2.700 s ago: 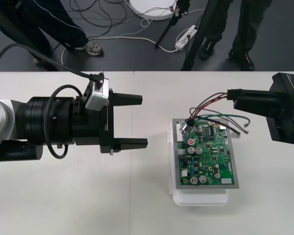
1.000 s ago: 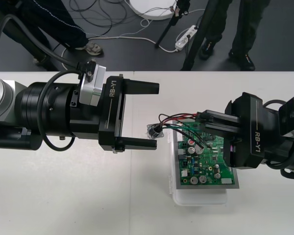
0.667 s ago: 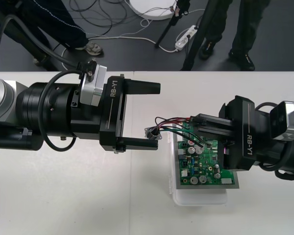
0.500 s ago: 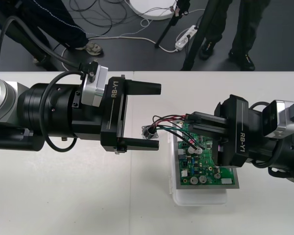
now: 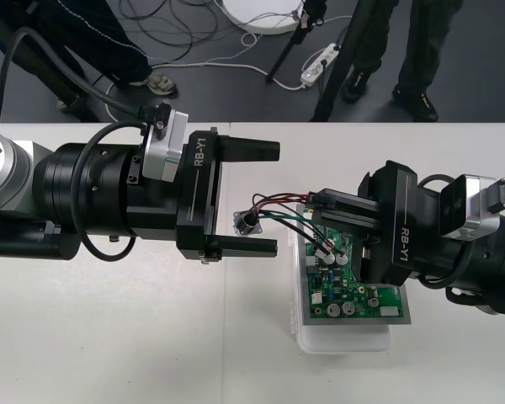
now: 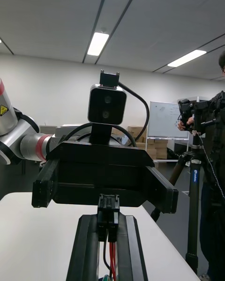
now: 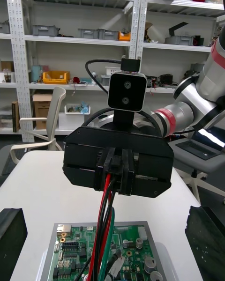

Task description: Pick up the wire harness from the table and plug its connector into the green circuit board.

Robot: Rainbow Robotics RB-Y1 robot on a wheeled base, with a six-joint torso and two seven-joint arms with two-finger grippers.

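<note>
wire harness [image 5: 279,200] hangs in the air between the two grippers, over the far left corner of the green circuit board [image 5: 353,296]; its plug is not in the board. right gripper [image 5: 318,202] has its fingers closed on the small black plug [image 6: 108,216], and the red, black and green wires sag leftward to the round metal socket [image 5: 247,222], which dangles free. left gripper [image 5: 269,199] stands just left of the board with fingers [image 5: 251,151] spread wide, holding nothing. seen from above, the socket lies in the gap between them.

the harness looks very light and limp. the wires will likely swing and carry no push, so the hard plug is the place to grip, and it is probably fragile under a crooked press. the flanged socket is the other firm hold.

tall capacitors [image 5: 325,249] on the board and the left gripper's near finger crowd the way down. the board sits on a white base [image 5: 345,341] on the table [image 5: 109,337].
</note>
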